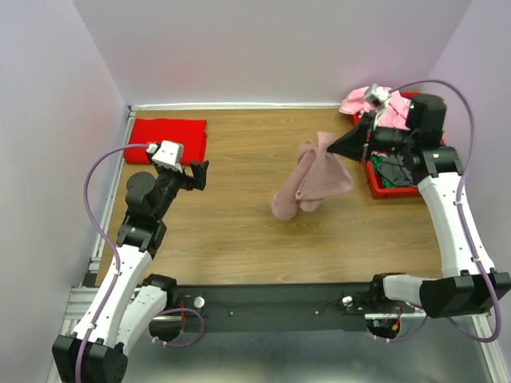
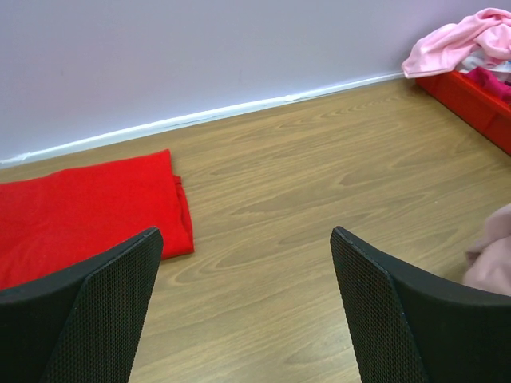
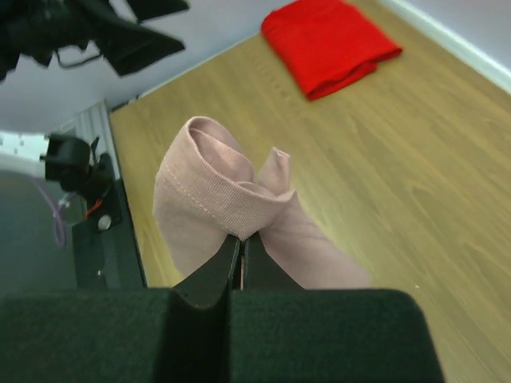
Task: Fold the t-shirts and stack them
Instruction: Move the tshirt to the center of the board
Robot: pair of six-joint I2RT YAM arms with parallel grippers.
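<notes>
My right gripper [image 1: 335, 148] is shut on the dusty-pink t-shirt [image 1: 311, 182] and holds it bunched, hanging down to the table right of centre; in the right wrist view [image 3: 242, 239] the cloth [image 3: 215, 195] is pinched between the closed jaws. A bright red t-shirt [image 1: 168, 140] lies folded at the far left; it also shows in the left wrist view [image 2: 80, 211] and the right wrist view [image 3: 329, 41]. My left gripper [image 1: 201, 172] is open and empty, above bare wood right of the red shirt. Light pink t-shirts [image 1: 369, 104] lie piled on the bin.
A rigid red plastic bin [image 1: 391, 185] stands at the far right behind my right arm, with pink and dark clothes in it; its wall shows in the left wrist view [image 2: 471, 100]. Lilac walls close the table at back and sides.
</notes>
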